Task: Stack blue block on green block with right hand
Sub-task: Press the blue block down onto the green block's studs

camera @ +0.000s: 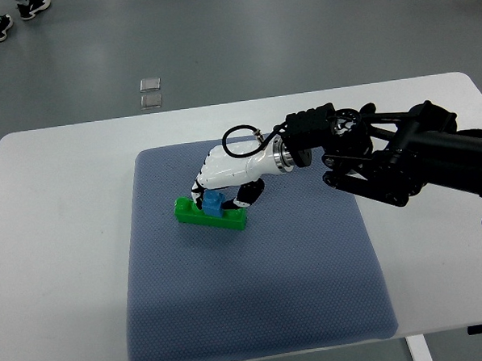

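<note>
Curling its fingers (201, 191) tight around the blue block (214, 203), the right hand (222, 172) holds it on top of the green block (210, 214) — both on a blue-grey mat (255, 293) covering a white table (58, 238), grey floor (258, 34) behind.

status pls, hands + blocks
Right hand shut on blue block. Blue sits on green block, not yet released. Left out of view. Nothing in the way.

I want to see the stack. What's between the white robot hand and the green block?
In the top view, the blue block sits there, held in the right hand, resting on the green block.
</note>
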You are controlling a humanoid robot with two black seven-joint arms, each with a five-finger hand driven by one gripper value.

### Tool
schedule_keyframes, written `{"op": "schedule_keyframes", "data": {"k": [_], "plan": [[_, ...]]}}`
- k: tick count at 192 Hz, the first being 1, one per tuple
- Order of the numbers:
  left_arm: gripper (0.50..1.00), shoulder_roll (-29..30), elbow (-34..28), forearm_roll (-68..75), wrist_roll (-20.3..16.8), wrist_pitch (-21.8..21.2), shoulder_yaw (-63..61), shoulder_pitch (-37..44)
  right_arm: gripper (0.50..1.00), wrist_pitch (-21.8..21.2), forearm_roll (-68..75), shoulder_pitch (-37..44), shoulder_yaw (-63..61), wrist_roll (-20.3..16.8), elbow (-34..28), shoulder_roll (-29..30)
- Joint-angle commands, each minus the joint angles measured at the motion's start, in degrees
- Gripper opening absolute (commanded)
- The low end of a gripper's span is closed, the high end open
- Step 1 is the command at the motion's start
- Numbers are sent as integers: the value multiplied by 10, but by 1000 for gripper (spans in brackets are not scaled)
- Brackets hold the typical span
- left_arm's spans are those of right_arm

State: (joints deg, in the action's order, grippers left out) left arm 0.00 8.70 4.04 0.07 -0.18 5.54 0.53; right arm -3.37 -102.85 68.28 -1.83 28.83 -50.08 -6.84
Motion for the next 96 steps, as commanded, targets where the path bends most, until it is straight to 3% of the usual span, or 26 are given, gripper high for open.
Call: {"op": "schedule_keyframes", "data": {"k": [1, 96], "plan": [[1000, 0, 0, 0, 0, 0, 0, 0, 625, -1, 0, -1, -1, 0, 1, 2], [1000, 0, 0, 0, -1, 0, 0, 0, 625, 0, -2, -5, 0, -2, 11, 14]]}}
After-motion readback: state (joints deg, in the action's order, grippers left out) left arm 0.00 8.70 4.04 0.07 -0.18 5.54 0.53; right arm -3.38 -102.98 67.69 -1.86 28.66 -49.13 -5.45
